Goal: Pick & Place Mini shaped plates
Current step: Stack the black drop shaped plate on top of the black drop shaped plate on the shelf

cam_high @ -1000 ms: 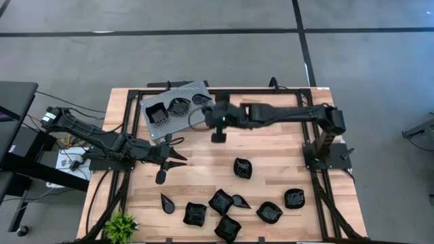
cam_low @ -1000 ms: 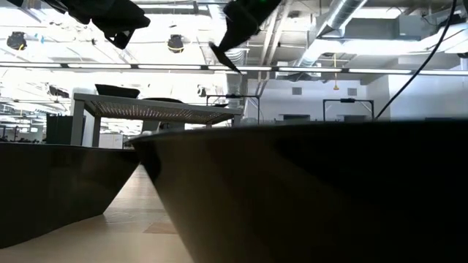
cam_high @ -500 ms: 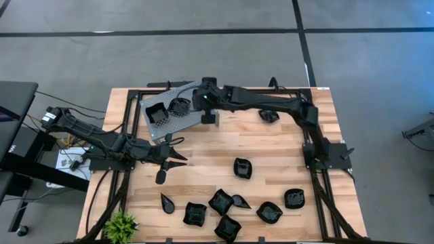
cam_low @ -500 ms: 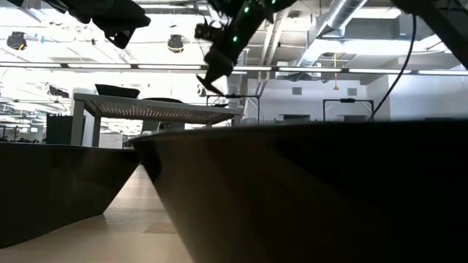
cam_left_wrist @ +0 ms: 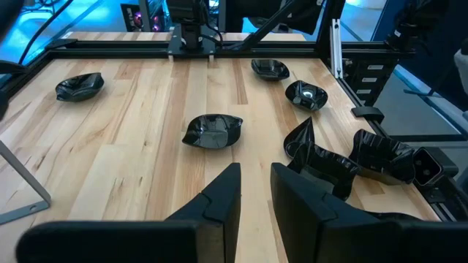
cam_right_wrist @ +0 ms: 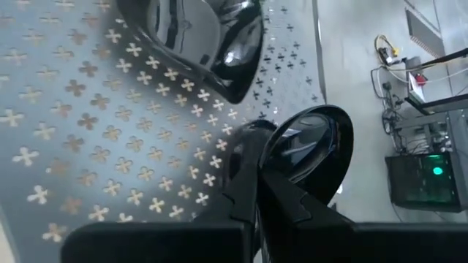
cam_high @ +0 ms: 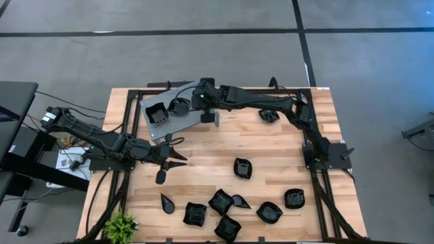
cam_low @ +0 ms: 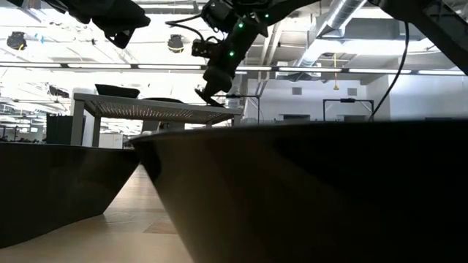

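Reaching farther left since a second ago, right gripper [cam_right_wrist: 257, 191] pinches a teardrop-shaped mini plate [cam_right_wrist: 311, 150] over the perforated tray [cam_high: 173, 116]; left gripper [cam_left_wrist: 254, 196], part-open and empty, waits; low view mostly blocked.

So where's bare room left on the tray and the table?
The grey perforated metal tray is bare along its near edge; black dishes and the right gripper crowd its far half. The wooden table is open mid-right; the front cluster is crowded.
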You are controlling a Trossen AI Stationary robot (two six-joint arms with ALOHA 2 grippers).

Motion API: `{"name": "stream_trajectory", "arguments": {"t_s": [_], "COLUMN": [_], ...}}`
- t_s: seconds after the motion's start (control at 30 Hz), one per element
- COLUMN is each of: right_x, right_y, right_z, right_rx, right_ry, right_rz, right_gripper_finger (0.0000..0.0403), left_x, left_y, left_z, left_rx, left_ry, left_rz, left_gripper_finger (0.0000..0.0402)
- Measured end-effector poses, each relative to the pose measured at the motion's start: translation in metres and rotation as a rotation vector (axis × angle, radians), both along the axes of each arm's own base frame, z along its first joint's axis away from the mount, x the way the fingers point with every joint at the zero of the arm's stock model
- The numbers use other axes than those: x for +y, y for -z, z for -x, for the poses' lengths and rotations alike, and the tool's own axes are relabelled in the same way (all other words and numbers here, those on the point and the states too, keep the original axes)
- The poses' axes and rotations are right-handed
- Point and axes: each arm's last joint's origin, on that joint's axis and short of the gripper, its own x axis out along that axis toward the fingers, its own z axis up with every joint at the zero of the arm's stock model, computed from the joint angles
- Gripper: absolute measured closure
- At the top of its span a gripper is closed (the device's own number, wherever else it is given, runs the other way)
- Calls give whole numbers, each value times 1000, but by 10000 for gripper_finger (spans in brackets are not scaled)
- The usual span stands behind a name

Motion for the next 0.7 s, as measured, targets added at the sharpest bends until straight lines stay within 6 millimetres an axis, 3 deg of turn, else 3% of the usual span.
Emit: {"name": "stream_trajectory", "arguments": {"t_s": [0.33,0.7], "right_x": [1,4], "right_y": [1,1], "right_z": [1,0], "right_rx": [13,8], "right_ry": [-19,-20], "right_rz": [-24,-21], "right_gripper_finger": [391,317], "left_x": [0,0], "left_y": [0,0], "left_z": [0,0], "left_rx": [0,0], "left_ry": [0,0], "left_rz": [0,0], "left_gripper_finger": [324,324]}}
